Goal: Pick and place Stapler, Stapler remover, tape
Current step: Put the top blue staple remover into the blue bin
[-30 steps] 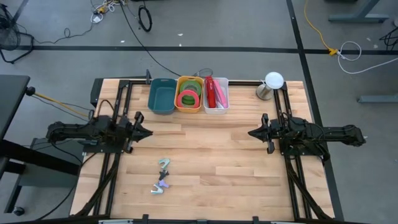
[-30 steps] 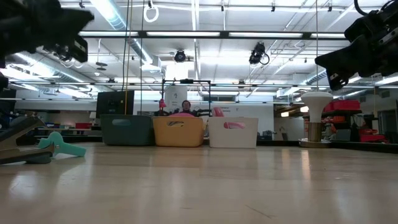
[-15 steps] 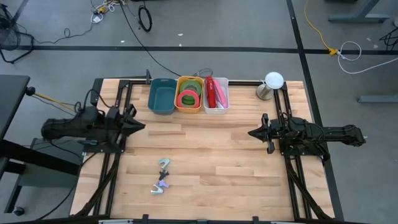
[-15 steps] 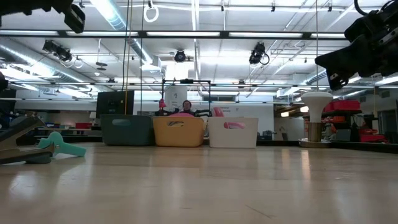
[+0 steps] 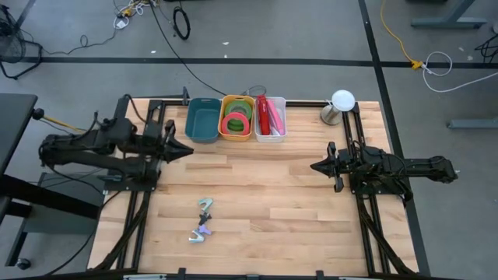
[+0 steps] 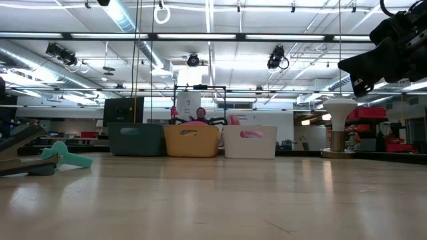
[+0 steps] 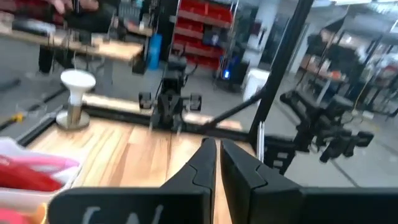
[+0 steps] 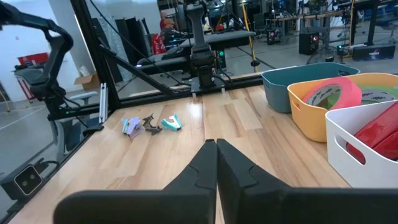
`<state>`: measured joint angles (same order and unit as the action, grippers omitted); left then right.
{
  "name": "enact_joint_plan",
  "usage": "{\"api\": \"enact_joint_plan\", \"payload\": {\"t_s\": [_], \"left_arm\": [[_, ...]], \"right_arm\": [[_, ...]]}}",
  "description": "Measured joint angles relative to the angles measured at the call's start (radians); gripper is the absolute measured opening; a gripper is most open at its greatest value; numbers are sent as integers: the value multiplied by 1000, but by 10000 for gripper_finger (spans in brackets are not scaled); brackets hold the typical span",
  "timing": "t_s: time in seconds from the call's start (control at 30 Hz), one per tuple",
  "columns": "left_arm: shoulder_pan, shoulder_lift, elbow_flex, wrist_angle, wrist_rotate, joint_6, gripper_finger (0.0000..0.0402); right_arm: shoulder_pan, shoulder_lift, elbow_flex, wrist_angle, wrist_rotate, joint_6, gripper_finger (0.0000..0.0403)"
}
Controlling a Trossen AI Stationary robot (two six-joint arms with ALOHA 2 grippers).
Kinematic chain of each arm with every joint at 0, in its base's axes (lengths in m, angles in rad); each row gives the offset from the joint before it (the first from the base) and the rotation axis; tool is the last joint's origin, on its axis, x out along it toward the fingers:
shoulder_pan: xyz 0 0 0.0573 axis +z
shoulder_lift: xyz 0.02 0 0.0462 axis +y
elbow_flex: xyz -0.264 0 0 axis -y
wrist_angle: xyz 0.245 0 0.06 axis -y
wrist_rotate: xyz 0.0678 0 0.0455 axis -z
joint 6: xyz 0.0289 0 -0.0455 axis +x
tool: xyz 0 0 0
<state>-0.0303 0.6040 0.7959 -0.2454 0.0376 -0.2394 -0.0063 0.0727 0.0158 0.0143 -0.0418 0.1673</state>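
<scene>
The green tape roll (image 5: 244, 118) lies in the yellow bin (image 5: 225, 103) with a pink roll (image 5: 233, 124) resting partly on it; both also show in the right wrist view (image 8: 378, 94). A red stapler (image 5: 266, 117) lies in the white bin (image 5: 281, 118). Four staple removers, one teal (image 5: 205, 205), one black, one purple and one pale blue, lie on the table's near left. My left gripper (image 5: 187, 149) is shut and empty, raised just near of the teal bin (image 5: 202, 120). My right gripper (image 5: 315, 166) is shut and empty, hovering at the table's right.
A white mushroom-shaped lamp (image 5: 340, 103) stands at the far right corner. The three bins stand in a row along the far edge. Bare wood lies between the two grippers. In the low view the teal remover (image 6: 67, 157) lies at the left.
My left gripper has risen, passing out of the top of the low view. It has also shifted toward the table's far edge, nearer the teal bin. The right arm and all objects have kept still.
</scene>
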Motion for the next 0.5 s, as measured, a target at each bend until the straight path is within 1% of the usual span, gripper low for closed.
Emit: {"api": "enact_joint_plan", "payload": {"t_s": [0.13, 0.2, 0.3, 0.5], "left_arm": [[0, 89, 96, -109, 0, 0, 25], [0, 124, 129, -134, 0, 0, 25], [0, 166, 150, -132, 0, -1, 25], [0, 220, 154, -120, 0, -22, 25]], "right_arm": [[0, 0, 0, 0, 0, 0, 7], [0, 0, 0, 0, 0, 0, 7], [0, 0, 0, 0, 0, 0, 7], [0, 0, 0, 0, 0, 0, 7]]}}
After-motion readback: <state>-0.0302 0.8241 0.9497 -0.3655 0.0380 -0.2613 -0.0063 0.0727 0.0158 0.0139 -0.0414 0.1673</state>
